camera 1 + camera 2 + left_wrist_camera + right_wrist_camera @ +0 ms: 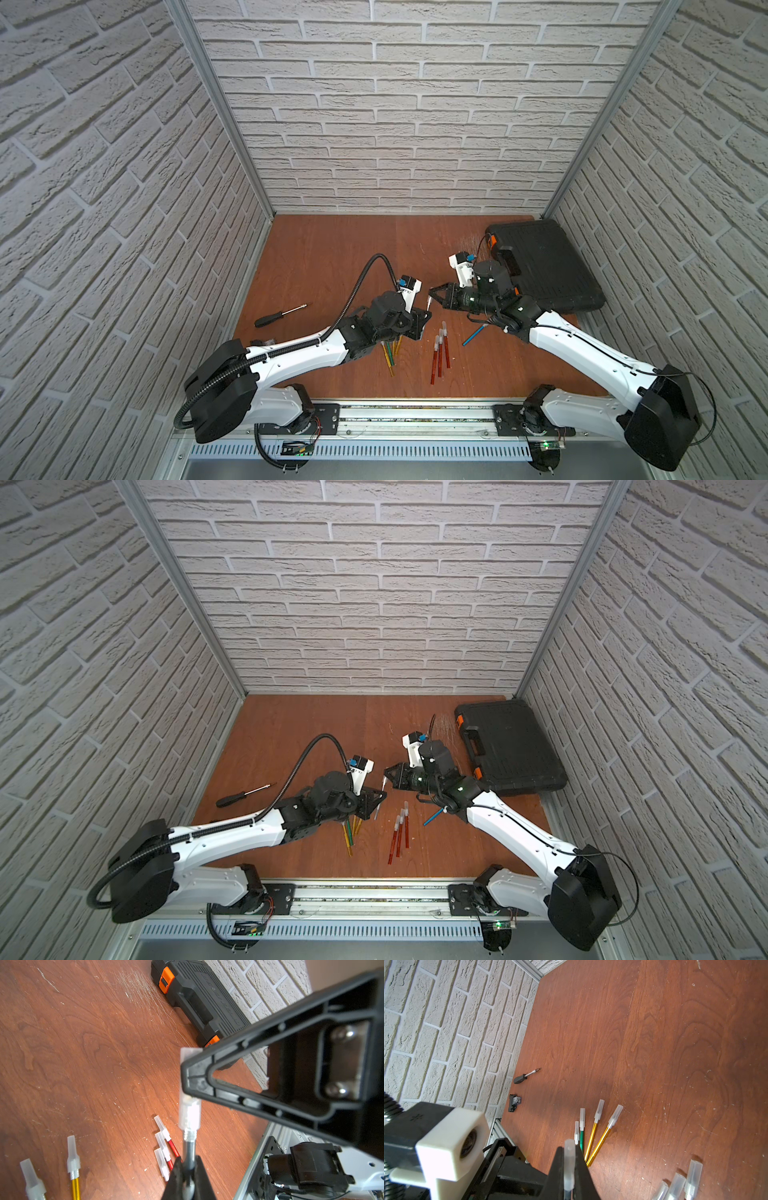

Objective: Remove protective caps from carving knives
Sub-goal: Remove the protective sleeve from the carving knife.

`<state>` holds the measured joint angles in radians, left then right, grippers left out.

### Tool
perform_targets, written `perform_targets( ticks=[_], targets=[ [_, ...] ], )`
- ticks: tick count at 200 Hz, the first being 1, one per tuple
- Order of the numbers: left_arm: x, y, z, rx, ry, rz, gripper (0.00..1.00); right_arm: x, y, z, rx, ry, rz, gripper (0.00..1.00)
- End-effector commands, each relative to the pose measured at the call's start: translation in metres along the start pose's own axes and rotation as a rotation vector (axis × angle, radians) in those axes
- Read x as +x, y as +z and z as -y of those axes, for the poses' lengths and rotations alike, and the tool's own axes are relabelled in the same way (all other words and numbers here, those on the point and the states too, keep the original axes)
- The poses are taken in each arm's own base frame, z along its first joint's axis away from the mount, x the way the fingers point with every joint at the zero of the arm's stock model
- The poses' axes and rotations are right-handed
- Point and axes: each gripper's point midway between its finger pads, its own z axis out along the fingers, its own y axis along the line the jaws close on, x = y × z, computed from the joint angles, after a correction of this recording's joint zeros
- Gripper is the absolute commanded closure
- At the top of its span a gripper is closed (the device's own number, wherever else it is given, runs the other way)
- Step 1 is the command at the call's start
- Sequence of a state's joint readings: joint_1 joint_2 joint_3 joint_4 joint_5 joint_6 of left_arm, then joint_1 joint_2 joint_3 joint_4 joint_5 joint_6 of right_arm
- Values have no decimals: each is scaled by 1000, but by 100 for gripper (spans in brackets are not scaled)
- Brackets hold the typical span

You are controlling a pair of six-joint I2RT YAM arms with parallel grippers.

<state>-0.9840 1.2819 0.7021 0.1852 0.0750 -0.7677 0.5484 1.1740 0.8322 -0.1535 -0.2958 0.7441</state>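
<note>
My left gripper is shut on the grey handle of a carving knife, raised above the table. Its translucent protective cap still sits over the blade end. My right gripper is shut on that cap from the opposite side. In both top views the two grippers meet tip to tip mid-table. Three capped red knives lie just in front. Capped gold and green knives lie partly under the left arm. A blue knife lies under the right arm.
A closed black tool case with orange latches lies at the back right. A black-handled screwdriver lies at the left, with a small black part near the left wall. Brick walls enclose three sides.
</note>
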Motion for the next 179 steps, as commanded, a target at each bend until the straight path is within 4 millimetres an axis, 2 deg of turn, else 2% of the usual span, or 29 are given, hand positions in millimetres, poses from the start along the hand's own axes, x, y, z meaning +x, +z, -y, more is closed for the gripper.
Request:
perform_targets(
  ticks=[1, 179],
  targets=[
    [14, 1, -7, -19, 0, -45, 98, -43, -23, -22, -45, -36, 157, 94],
    [29, 6, 1, -28, 49, -76, 99, -66, -48, -19, -24, -24, 237, 94]
  ],
)
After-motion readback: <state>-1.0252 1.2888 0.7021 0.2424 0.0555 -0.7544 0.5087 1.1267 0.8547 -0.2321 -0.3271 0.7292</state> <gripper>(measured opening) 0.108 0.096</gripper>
